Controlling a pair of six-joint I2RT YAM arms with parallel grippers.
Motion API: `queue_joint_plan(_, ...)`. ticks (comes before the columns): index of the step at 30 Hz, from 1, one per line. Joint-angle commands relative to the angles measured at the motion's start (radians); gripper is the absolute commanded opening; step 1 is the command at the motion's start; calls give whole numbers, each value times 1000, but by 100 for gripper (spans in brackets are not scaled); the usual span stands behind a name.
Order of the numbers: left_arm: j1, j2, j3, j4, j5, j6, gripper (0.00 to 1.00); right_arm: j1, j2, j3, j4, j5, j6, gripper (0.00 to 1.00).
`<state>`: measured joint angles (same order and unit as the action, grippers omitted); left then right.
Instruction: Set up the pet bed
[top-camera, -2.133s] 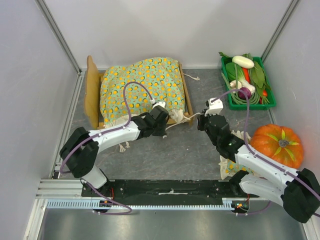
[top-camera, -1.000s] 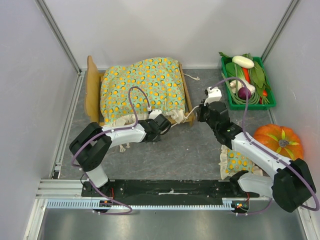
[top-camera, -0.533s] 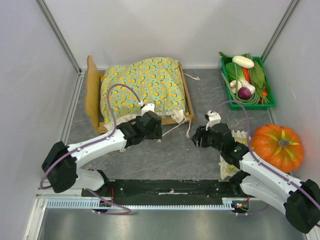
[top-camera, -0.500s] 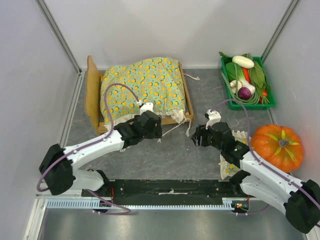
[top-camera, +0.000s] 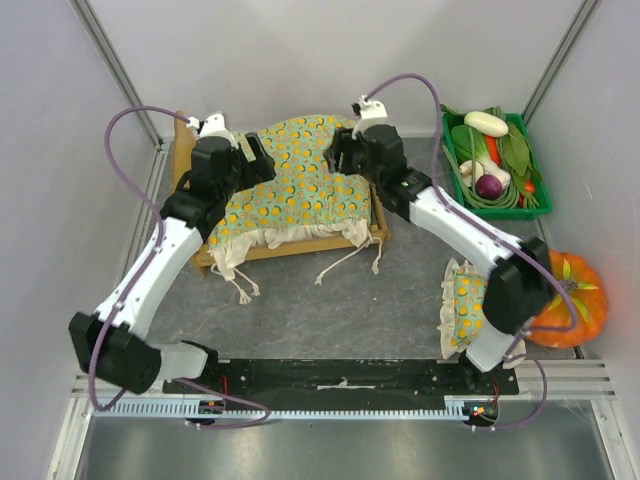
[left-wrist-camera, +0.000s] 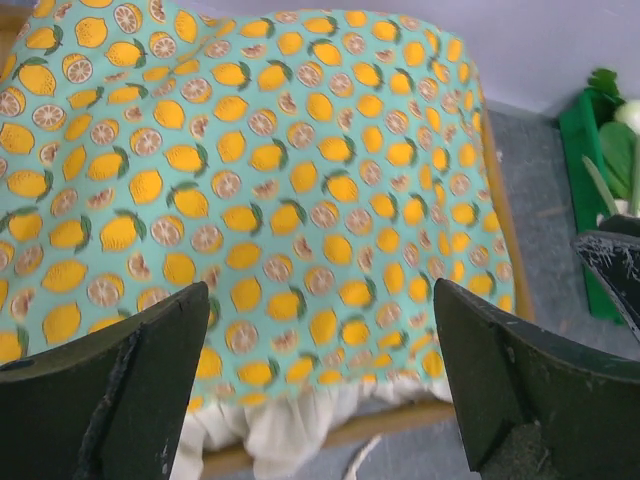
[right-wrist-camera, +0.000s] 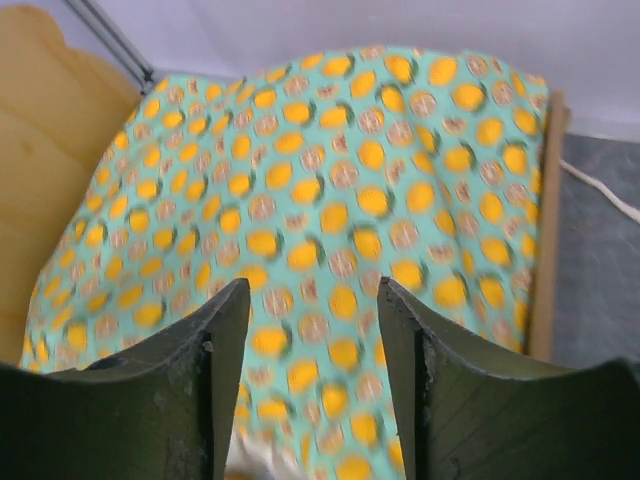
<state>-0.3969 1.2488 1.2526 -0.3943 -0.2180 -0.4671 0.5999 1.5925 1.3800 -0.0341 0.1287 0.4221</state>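
2 parted tools (top-camera: 256, 158) (top-camera: 336, 158) above pet bed (top-camera: 378, 218)

Arms relocated.
Left gripper (top-camera: 257, 160) and right gripper (top-camera: 334, 160) went from the pet bed (top-camera: 300, 247)'s near rail to above the blanket (top-camera: 300, 195), which lies as before.

No text, label, brand, number or sign can be read in any of the three views; the only pattern is printed fruit on cloth.
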Motion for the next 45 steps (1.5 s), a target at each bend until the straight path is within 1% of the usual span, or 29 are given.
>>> queue_joint_plan(1,96,133,18,132,144,48,98,-5,290,274,106,3,4,66)
queue_joint_plan(3,112,172,-30,222,155,51,97,-5,397,362,173,8,-9,66)
queue_joint_plan(4,116,185,-51,250,157,54,97,-5,491,426,203,6,-14,69)
queue_joint_plan(6,128,224,-105,297,141,58,97,-6,598,514,218,-11,-28,72)
queue_joint_plan(7,136,236,-123,305,140,53,97,-5,704,621,170,-18,-42,72)
queue_joint_plan(8,145,247,-142,305,144,41,96,-5,756,667,134,-46,-54,71)
queue_joint_plan(9,159,258,-180,307,150,38,95,-5,799,710,37,-49,-60,68)
queue_joint_plan(10,164,258,-203,308,144,33,95,-3,835,721,-7,-46,-59,67)
queue_joint_plan(12,174,238,-279,325,131,21,94,1,815,607,23,-11,-23,67)
queue_joint_plan(13,181,213,-304,359,134,16,95,1,787,477,58,-26,-7,65)
queue_joint_plan(16,196,179,-329,368,160,25,95,6,761,357,109,-47,12,65)
queue_joint_plan(20,196,144,-282,315,149,65,95,6,707,352,180,-95,-40,71)
queue_joint_plan(21,196,132,-263,310,149,71,96,6,681,366,192,-106,-58,73)
queue_joint_plan(23,198,88,-243,302,152,87,97,1,647,405,210,-167,-111,80)
queue_joint_plan(24,198,74,-220,286,155,90,98,0,606,419,214,-185,-123,82)
queue_joint_plan(25,198,23,-175,237,155,109,100,-21,516,435,194,-205,-129,86)
queue_joint_plan(26,198,-17,-145,220,157,117,100,-31,479,416,189,-205,-125,87)
queue_joint_plan(29,199,-102,-114,152,154,139,100,-81,283,248,191,-172,-94,89)
queue_joint_plan(30,198,-127,-114,126,160,140,100,-94,162,122,192,-146,-86,90)
queue_joint_plan(31,198,-147,-114,115,170,143,100,-110,100,55,192,-111,-86,91)
queue_joint_plan(32,198,-166,-122,106,201,143,100,-118,36,-9,157,-19,-85,91)
queue_joint_plan(33,199,-196,-127,98,213,143,100,-138,-77,-107,113,21,-85,92)
queue_joint_plan(35,199,-215,-142,72,282,139,100,-166,-173,-172,-5,110,-89,93)
queue_joint_plan(36,199,-229,-148,63,302,134,100,-179,-249,-218,-141,150,-86,93)
queue_joint_plan(38,199,-241,-168,49,368,124,100,-184,-319,-265,-278,247,-57,93)
queue_joint_plan(39,199,-247,-179,51,384,119,100,-184,-383,-310,-397,305,-22,93)
queue_joint_plan(41,199,-262,-206,54,405,105,100,-186,-475,-352,-549,351,21,92)
queue_joint_plan(42,199,-267,-214,55,408,101,100,-184,-502,-389,-593,395,67,90)
queue_joint_plan(45,201,-273,-234,60,433,81,100,-184,-566,-421,-743,431,171,85)
